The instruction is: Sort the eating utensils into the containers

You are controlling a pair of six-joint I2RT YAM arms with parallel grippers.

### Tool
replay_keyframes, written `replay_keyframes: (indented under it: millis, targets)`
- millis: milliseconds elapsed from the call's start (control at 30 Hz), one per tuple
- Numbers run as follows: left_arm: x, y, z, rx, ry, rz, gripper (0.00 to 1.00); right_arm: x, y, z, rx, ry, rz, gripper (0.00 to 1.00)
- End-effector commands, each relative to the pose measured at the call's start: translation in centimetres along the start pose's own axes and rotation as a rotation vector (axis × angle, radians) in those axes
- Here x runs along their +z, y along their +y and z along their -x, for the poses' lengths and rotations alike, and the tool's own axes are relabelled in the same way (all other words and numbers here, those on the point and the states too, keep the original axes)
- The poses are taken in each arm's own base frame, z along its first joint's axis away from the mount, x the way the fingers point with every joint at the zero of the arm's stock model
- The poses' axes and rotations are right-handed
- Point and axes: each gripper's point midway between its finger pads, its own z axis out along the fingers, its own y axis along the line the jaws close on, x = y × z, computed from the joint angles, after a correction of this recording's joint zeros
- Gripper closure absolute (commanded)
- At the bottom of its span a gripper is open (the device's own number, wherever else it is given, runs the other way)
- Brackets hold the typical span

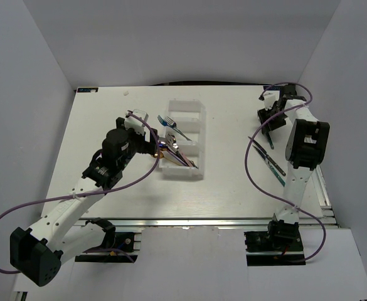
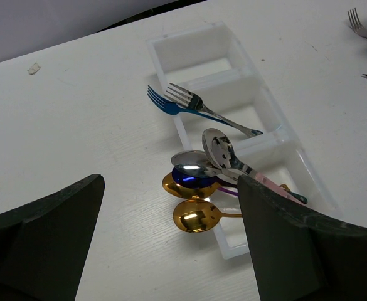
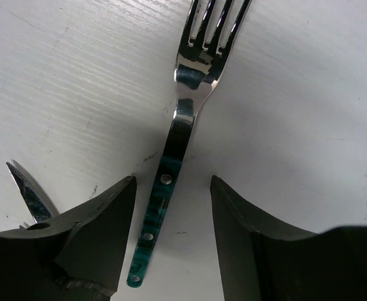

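Observation:
The translucent white tray (image 1: 187,108) stands mid-table, also in the left wrist view (image 2: 199,50). A blue fork (image 2: 161,100) and a silver fork (image 2: 199,106) lie across its edge. Gold spoons (image 2: 196,215), a blue spoon (image 2: 192,177) and silver spoons (image 2: 218,147) are piled at its near compartment, bowls hanging over the left wall. My left gripper (image 2: 170,251) is open and empty, just left of that pile (image 1: 153,149). My right gripper (image 3: 172,207) is open, low over a silver fork with a teal handle (image 3: 161,188), its fingers either side of the handle; it sits at the far right (image 1: 270,125).
Two dark-handled knives (image 1: 262,151) (image 1: 276,168) lie on the table beside the right arm. A knife tip (image 3: 25,188) shows left of the right gripper's fingers. A small scrap (image 2: 34,68) lies near the table's far edge. Grey walls close in the table.

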Motion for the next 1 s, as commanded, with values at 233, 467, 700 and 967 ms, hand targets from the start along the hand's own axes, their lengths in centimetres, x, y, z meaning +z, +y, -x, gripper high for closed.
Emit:
replay_keyframes:
  millis: [233,467,700,967]
  targets:
    - [-0.5,0.9,0.7,0.01,-0.035,0.038,0.02,1.2,-0.4,0.1,0.017,0.011,0.013,0.77]
    - [-0.4,1.1,0.6,0.019,-0.033,0.05,0.02,0.2,0.4,1.4,0.0,-0.05,0.046,1.0]
    - [-0.4,1.5,0.5,0.012,-0.034,0.067,0.02,-5.5,6.1,8.1,-0.16,-0.286,0.143,1.0]
    - [-0.3,2.4,0.2,0.013,-0.028,0.097,0.02,-11.7,22.6,16.7,-0.474,-0.557,0.38,1.0]
